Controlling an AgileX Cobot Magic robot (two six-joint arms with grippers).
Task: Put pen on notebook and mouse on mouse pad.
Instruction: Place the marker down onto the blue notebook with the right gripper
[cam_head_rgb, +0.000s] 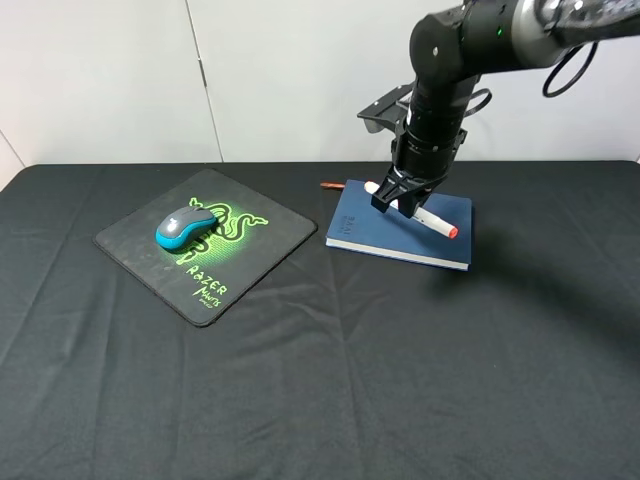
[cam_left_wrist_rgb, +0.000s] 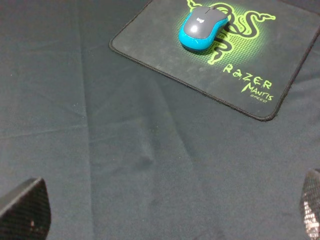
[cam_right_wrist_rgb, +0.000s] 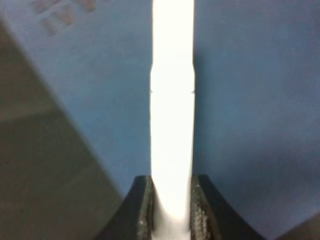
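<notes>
- Table (cam_head_rgb: 420, 380), black cloth: carries everything.
- Mouse pad (cam_head_rgb: 262, 252), left half of the table: mouse (cam_head_rgb: 186, 228) already sits on it.
- Notebook (cam_head_rgb: 360, 222), toward the far edge, right of the pad: my target.
- My right claw (cam_head_rgb: 403, 200): pinched on the pen (cam_head_rgb: 438, 223), low over the cover. I judge: settle it flat, open gently, lift straight.
- My left claw (cam_left_wrist_rgb: 165, 212): wide apart, empty.

The right arm reaches down from the upper right, its right gripper (cam_head_rgb: 403, 199) pointing down with fingers (cam_right_wrist_rgb: 142, 212) closed against the pen (cam_head_rgb: 432, 219), while the left gripper (cam_left_wrist_rgb: 165, 215) shows only two widely parted fingertips (cam_left_wrist_rgb: 25, 207).
</notes>
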